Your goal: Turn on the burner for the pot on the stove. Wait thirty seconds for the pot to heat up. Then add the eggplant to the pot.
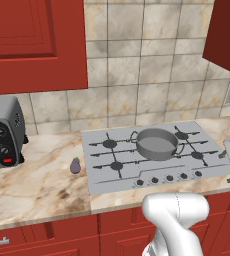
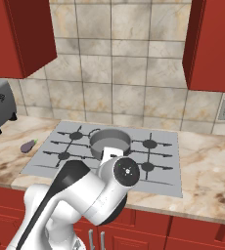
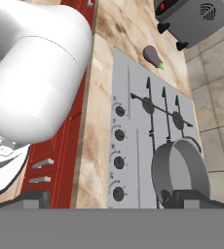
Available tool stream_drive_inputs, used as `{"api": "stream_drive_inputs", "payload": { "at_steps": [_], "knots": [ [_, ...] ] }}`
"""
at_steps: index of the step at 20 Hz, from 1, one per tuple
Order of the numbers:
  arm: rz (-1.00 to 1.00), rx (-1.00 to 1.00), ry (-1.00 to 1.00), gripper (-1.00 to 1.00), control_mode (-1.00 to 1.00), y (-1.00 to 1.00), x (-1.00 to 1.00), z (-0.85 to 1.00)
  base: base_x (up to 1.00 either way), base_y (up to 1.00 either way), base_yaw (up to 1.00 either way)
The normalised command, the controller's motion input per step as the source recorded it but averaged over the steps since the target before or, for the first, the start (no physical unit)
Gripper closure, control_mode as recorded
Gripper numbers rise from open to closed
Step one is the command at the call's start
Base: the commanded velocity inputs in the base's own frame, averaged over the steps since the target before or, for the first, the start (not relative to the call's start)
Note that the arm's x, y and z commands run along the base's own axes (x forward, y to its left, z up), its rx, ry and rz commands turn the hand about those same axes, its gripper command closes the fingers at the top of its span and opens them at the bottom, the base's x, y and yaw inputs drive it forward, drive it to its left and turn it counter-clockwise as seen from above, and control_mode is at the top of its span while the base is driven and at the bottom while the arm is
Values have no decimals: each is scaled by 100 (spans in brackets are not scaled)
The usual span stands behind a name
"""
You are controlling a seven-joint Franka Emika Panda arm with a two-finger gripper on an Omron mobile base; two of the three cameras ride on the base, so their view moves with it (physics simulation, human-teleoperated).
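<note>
Knobs (image 3: 118, 151) run in a row along the front strip of the stove (image 3: 133, 87), closest to my hand camera, which looks along the desk (image 3: 92, 121) from the side so the whole scene lies rolled over. Just past my dark fingertips (image 3: 182, 198) sits the pot (image 3: 181, 171), wide, shallow and grey, standing upright on a black grate near the middle of the stove, nothing showing inside it. My jaws (image 3: 104, 199) stand wide apart and grip nothing; the two tips rise at the bottom of that view with open space between them. My arm is folded low in front of the red cabinets: from the left base view its white elbow (image 1: 176, 210) bulges up below the desk edge, and from the right base view the thick white and dark links (image 2: 92, 188) curl across the stove's front edge, hiding part of it. Away from the pot, the eggplant (image 1: 75, 165) rests on the marbled desk just beside the stove's left edge, small and dark purple, well apart from my hand. Farther left stands a grey toaster oven (image 1: 3, 131) with dark dials and a red button, against the tiled wall.
</note>
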Motion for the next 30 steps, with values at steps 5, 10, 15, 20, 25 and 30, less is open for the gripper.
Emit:
{"api": "stream_drive_inputs", "payload": {
  "at_steps": [5,10,15,20,25,30],
  "knots": [
    [0,0,0,-100,-100,0,0,0,0,0,0],
    [0,0,0,-100,-100,0,0,0,0,0,0],
    [0,0,0,-100,-100,0,0,0,0,0,0],
    [0,0,0,-100,-100,0,0,0,0,0,0],
    [0,0,0,-100,-100,0,0,0,0,0,0],
    [0,0,0,-100,-100,0,0,0,0,0,0]
  ]
}}
